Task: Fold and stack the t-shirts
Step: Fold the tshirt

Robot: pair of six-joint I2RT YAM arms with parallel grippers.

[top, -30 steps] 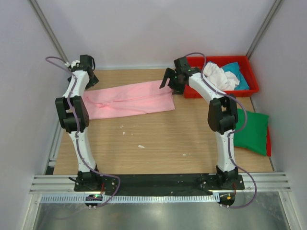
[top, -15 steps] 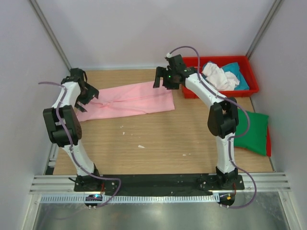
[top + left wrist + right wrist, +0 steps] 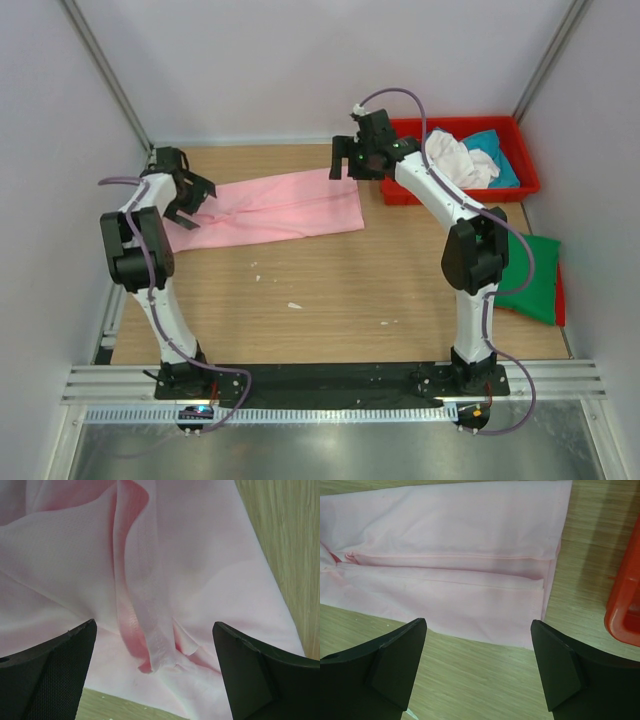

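Observation:
The light pink t-shirt point(image 3: 270, 208) lies on the table as a long folded strip, creased at its left end. My left gripper point(image 3: 188, 198) is open and hovers over that left end. In the left wrist view the bunched pink folds point(image 3: 150, 605) lie between its open fingers point(image 3: 50, 675). My right gripper point(image 3: 347, 163) is open above the strip's right end. The right wrist view shows the flat folded edge point(image 3: 450, 580) just ahead of its fingers point(image 3: 560, 670). A dark green shirt point(image 3: 525, 275) lies folded at the right edge. White point(image 3: 455, 160) and teal point(image 3: 497, 152) shirts sit in the tray.
The red plastic tray point(image 3: 505, 193) stands at the back right, close to the right arm, and shows in the right wrist view point(image 3: 625, 605). Small white specks point(image 3: 295, 305) lie on the wooden table point(image 3: 330, 290). Walls enclose the left, back and right sides.
My left gripper has swung from the back left corner down over the shirt's left end. My right gripper has shifted slightly back over the right end. The shirt has stayed put.

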